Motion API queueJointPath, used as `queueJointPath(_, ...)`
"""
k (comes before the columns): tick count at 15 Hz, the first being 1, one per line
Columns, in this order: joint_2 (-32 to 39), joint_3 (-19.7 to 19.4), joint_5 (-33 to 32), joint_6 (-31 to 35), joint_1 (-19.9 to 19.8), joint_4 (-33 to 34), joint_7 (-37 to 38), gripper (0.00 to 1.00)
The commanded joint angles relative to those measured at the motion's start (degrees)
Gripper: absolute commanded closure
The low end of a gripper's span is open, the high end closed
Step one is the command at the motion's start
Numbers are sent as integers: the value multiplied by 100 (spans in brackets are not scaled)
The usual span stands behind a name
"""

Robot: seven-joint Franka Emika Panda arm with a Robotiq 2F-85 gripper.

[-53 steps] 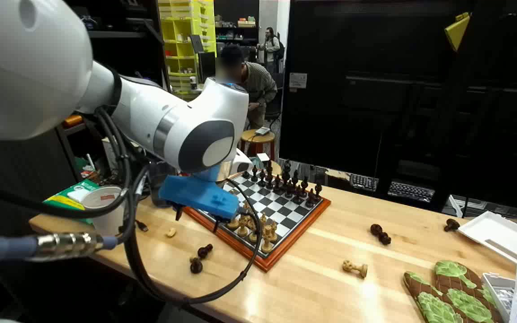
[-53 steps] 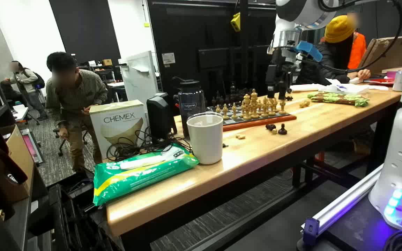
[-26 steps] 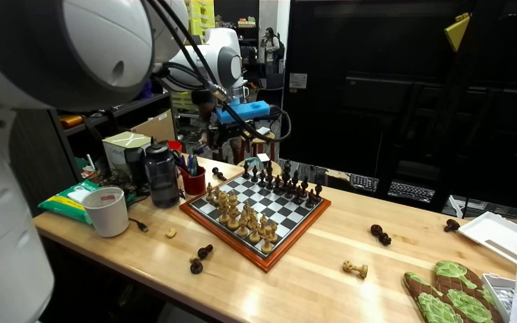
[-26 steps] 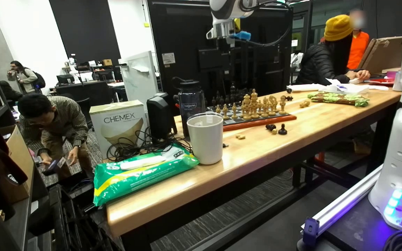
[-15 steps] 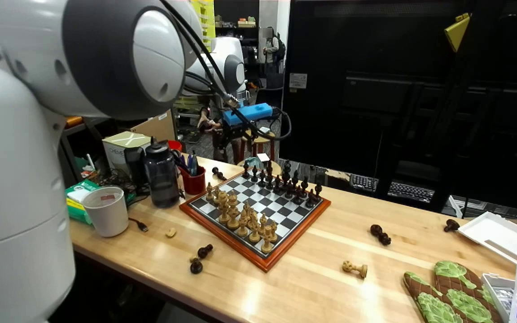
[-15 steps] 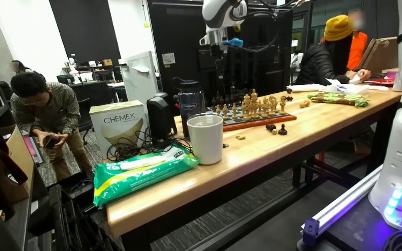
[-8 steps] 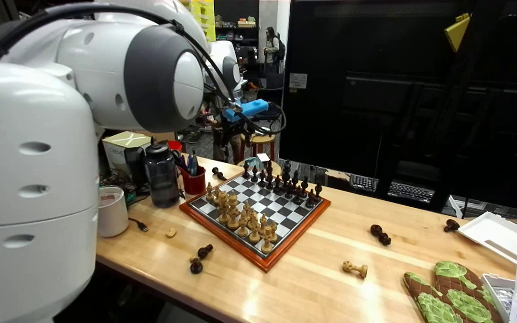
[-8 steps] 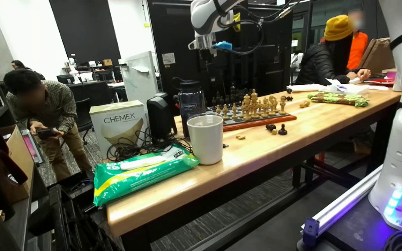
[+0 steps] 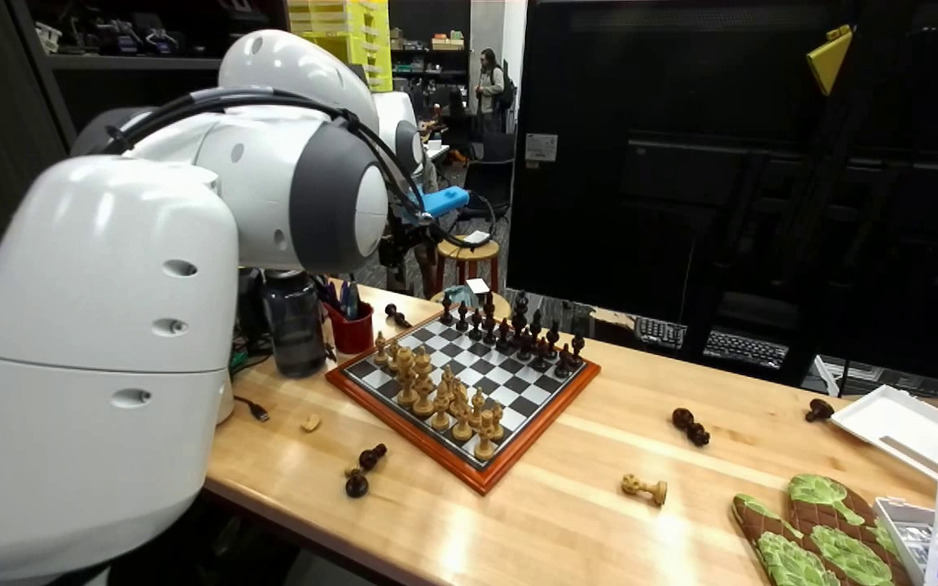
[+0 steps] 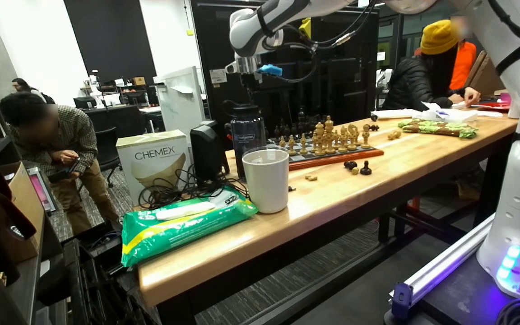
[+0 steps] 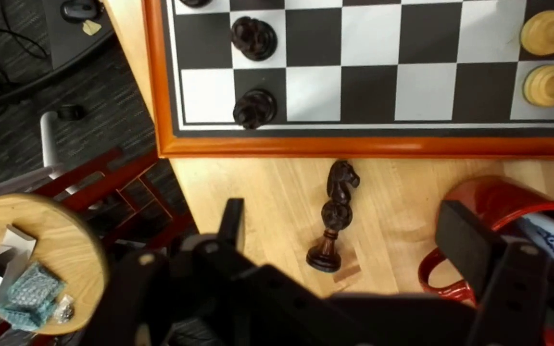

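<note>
Pincer (image 11: 346,222) gapes; dark chess knight (image 11: 336,216) lies below.

White glare on the tabletop (image 9: 534,521)

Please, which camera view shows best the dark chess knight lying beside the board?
The wrist view: the dark knight appears large, with its horse head clear. It is small in an exterior view, near the red mug; no further view shows it.

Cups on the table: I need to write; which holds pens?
The glossy red mug near the gripper, pens poking out; the tall white cup stands farther off.
</note>
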Motion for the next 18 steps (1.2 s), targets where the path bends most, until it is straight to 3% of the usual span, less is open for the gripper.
queueJointPath(1, 605, -5, -147, -288, 109, 895, -398, 0)
queueJointPath(10, 1541, 69, 173, -548, 152, 1969, -774, 0)
queueJointPath(18, 1634, 134, 117, -695, 143, 1922, -567, 0)
